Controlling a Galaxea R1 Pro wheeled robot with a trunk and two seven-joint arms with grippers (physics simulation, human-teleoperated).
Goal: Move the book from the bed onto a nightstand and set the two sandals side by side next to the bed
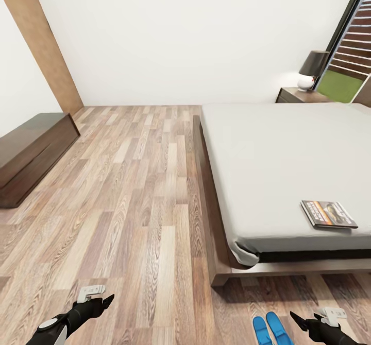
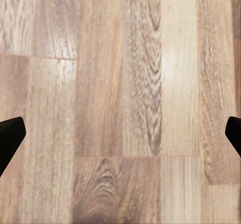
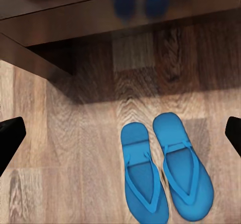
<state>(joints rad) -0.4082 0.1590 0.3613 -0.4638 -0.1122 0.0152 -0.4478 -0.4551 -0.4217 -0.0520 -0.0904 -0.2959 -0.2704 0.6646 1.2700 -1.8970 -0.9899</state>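
The thin dark paperback book (image 1: 329,214) lies on the pale grey bed (image 1: 278,165). 2 bright blue flat sandals (image 3: 165,171) sit side by side on the wood-plank floor (image 1: 134,206). Both the left pincer (image 2: 120,136) and the right pincer (image 3: 120,136) hang released, grasping nothing.

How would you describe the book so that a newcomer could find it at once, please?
Start at the big bed with its pale grey mattress. Near its foot-end corner, at the head view's right, lies the book, flat on the mattress. It is thin and dark-covered with an orange picture, the sole item on that plain surface.
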